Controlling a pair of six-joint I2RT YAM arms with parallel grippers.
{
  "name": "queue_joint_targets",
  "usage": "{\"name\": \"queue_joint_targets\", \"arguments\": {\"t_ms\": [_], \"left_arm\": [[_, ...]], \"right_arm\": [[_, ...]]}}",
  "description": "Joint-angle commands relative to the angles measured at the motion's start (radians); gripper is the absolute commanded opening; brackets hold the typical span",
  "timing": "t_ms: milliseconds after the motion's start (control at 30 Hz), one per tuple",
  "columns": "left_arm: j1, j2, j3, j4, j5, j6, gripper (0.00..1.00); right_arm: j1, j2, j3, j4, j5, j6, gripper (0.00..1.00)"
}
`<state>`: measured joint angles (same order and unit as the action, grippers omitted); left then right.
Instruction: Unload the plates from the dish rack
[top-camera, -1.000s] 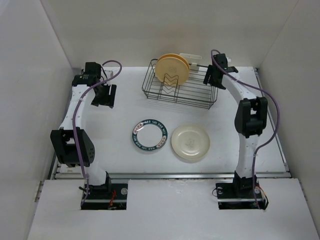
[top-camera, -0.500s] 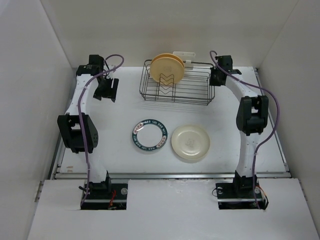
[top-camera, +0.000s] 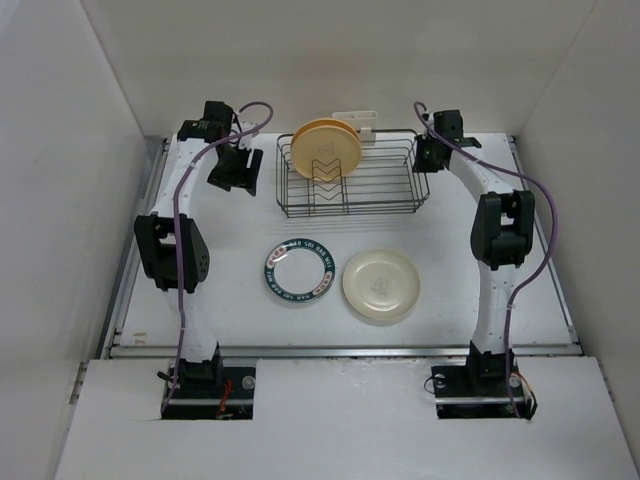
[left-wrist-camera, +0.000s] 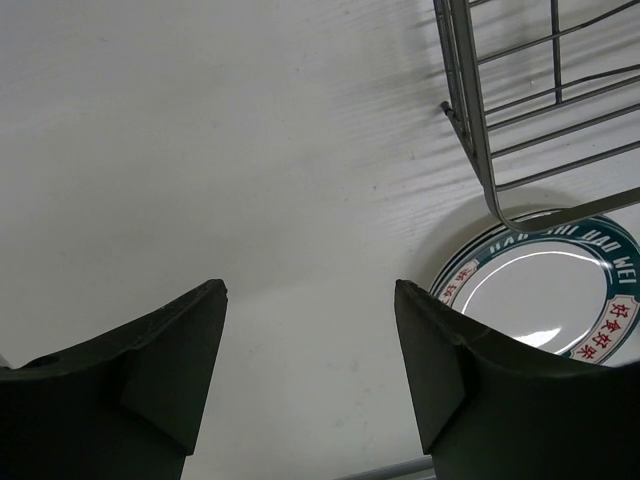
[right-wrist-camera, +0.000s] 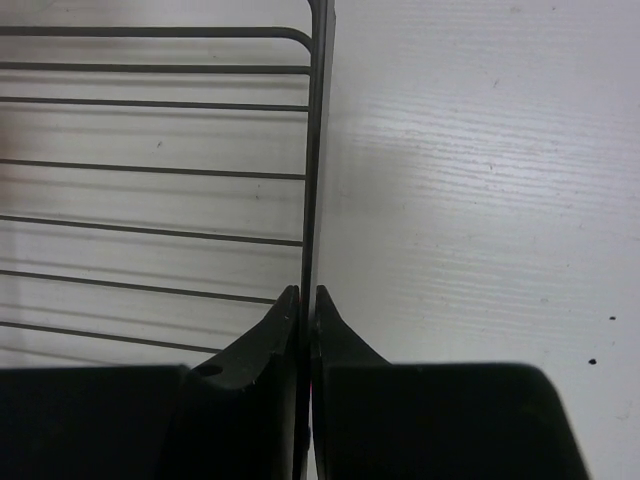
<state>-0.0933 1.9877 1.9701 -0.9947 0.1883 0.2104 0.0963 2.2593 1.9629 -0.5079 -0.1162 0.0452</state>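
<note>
The black wire dish rack (top-camera: 385, 190) stands at the back of the table. A yellow-orange plate (top-camera: 325, 150) stands upright in its left half. My right gripper (top-camera: 422, 156) is at the rack's right end. In the right wrist view it (right-wrist-camera: 308, 292) is shut on the rack's upright end wire (right-wrist-camera: 318, 150). Just off the rack's left end my left gripper (top-camera: 238, 172) hangs open; in its wrist view it (left-wrist-camera: 308, 290) has only table between the fingers. The rack's corner (left-wrist-camera: 470, 110) shows at upper right there. A teal-rimmed plate (top-camera: 298, 271) (left-wrist-camera: 545, 300) and a cream plate (top-camera: 381, 284) lie flat in front of the rack.
White walls close in the table on the left, back and right. A small cream clip (top-camera: 355, 120) sits on the rack's far side. A metal rail (top-camera: 340, 351) runs along the table's near edge by the arm bases.
The right gripper closed on the rack's end wire. The rack turned square and shifted slightly left. The left arm swung right, up to the rack's left end, still open.
</note>
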Motion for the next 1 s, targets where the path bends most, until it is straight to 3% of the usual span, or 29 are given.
{"name": "queue_joint_targets", "arguments": {"t_ms": [0,67,267,400,533,600,700,767,800,833,900,933,967], "left_arm": [[-0.008,0.003,0.041,-0.035,0.028,-0.017,0.65],[-0.008,0.003,0.041,-0.035,0.028,-0.017,0.65],[-0.008,-0.018,0.007,-0.025,0.028,-0.026,0.65],[-0.008,-0.038,-0.005,-0.025,0.019,-0.026,0.65],[-0.008,-0.047,-0.014,-0.025,0.019,-0.026,0.65],[-0.008,-0.056,-0.023,-0.025,0.019,-0.026,0.65],[-0.008,-0.056,-0.024,-0.025,0.019,-0.036,0.65],[-0.008,-0.056,-0.024,-0.025,0.019,-0.036,0.65],[-0.008,-0.056,-0.024,-0.025,0.029,-0.036,0.65],[-0.008,-0.056,-0.024,-0.025,0.03,-0.036,0.65],[-0.008,-0.056,-0.024,-0.036,0.03,-0.025,0.65],[-0.008,-0.056,-0.024,-0.036,0.03,-0.025,0.65],[-0.008,-0.066,-0.024,-0.036,0.02,-0.025,0.65]], "right_arm": [[0.028,-0.001,0.044,-0.001,-0.01,-0.035,0.05],[0.028,-0.01,0.033,-0.013,-0.02,-0.002,0.0],[0.028,-0.044,-0.035,0.008,-0.066,0.07,0.0],[0.028,-0.063,-0.01,-0.015,-0.048,0.07,0.15],[0.028,-0.072,0.025,-0.092,0.028,0.11,0.2],[0.028,-0.081,0.025,-0.119,0.029,0.146,0.27],[0.028,-0.103,-0.016,-0.129,0.004,0.18,0.31],[0.028,-0.112,-0.016,-0.139,-0.007,0.191,0.43],[0.028,-0.112,-0.016,-0.149,0.004,0.191,0.61],[0.028,-0.112,-0.004,-0.149,0.018,0.191,0.7],[0.028,-0.153,-0.004,-0.127,0.033,0.191,0.81],[0.028,-0.171,-0.004,-0.089,0.056,0.191,0.91],[0.037,-0.193,-0.022,-0.066,0.076,0.191,0.93]]}}
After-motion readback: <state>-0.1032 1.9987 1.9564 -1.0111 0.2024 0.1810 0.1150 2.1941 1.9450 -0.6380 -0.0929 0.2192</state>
